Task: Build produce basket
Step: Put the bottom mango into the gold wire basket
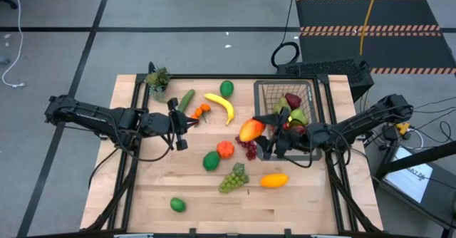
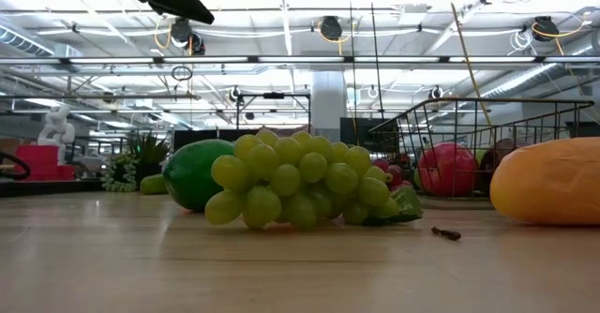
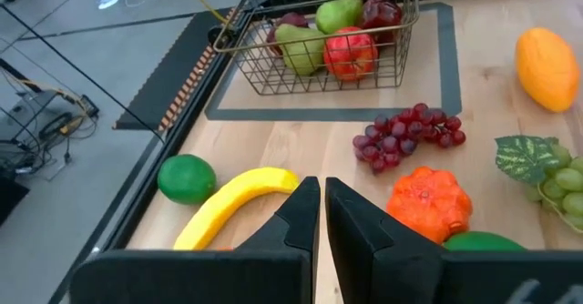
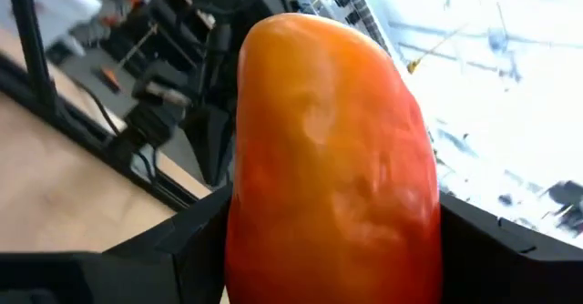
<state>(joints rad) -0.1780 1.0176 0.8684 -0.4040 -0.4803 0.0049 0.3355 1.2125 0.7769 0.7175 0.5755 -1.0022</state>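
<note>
Held thing: the mango (image 4: 332, 158) sits between the fingers of the right pincer (image 1: 265, 132), grasped across its middle and lifted off the bench.
How it handles: it looks like a light, hollow toy with a smooth, glossy, rounded skin, so I judge it stiff but liable to slip or twist; the grip across the widest part of the belly seems the safest hold.
Where it is: the mango hangs just beside the near-left corner of the basket (image 1: 313, 88), not yet over the rim.
Basket: it lies just behind the right pincer and already holds a red apple (image 3: 350, 53), green pears and a dark red fruit.
Left pincer: the left pincer (image 3: 322, 215) is clenched on nothing and hovers over the left half of the bench.
Ahead of the left pincer: the banana (image 3: 235, 206) and a lime (image 3: 187, 178) lie just in front; the purple grapes (image 3: 405, 136) and a small orange pumpkin (image 3: 430, 201) lie a little farther on.
Other produce: the green grapes (image 2: 295, 179) and a yellow-orange fruit (image 1: 274, 180) lie near the right pincer, toward the front edge.
Surface: the bench (image 1: 142, 188) is pale, smooth wood, flat and dry-looking; round fruit could roll on it.
Room: an open workshop with ceiling lights, cables on a grey floor and a striped black mat beyond the bench.
</note>
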